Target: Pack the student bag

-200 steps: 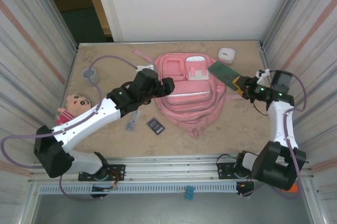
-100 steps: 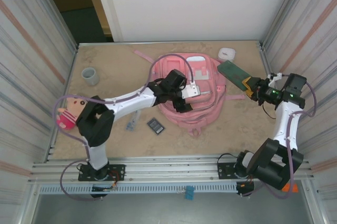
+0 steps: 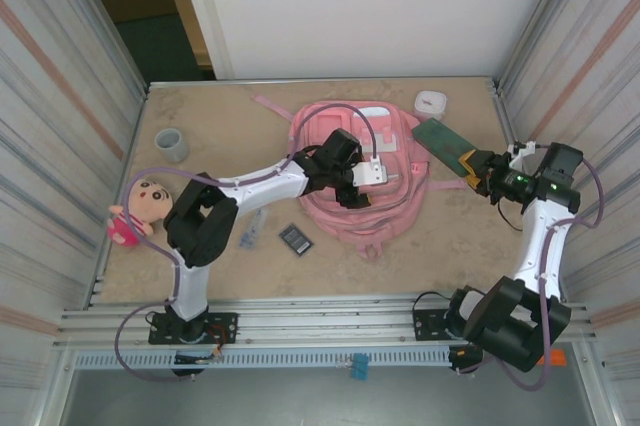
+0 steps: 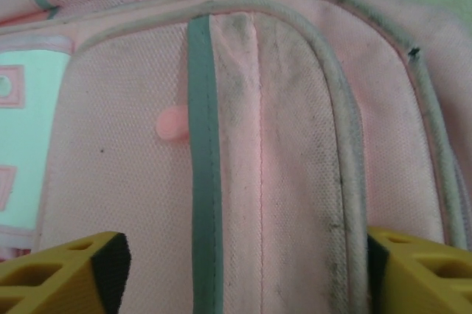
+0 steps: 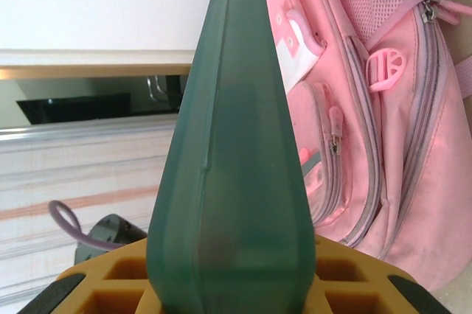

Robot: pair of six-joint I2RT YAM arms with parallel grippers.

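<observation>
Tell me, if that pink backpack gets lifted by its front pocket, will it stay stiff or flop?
Probably flops: the student bag is soft woven fabric, creased along its seams in the left wrist view. It lies flat, so it is likely light. Pushed, the cloth would probably bunch before the whole bag slides.

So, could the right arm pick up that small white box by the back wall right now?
Probably not: the right gripper is shut on the green case, so its jaws are occupied, though the white box sits uncovered nearby.
</observation>
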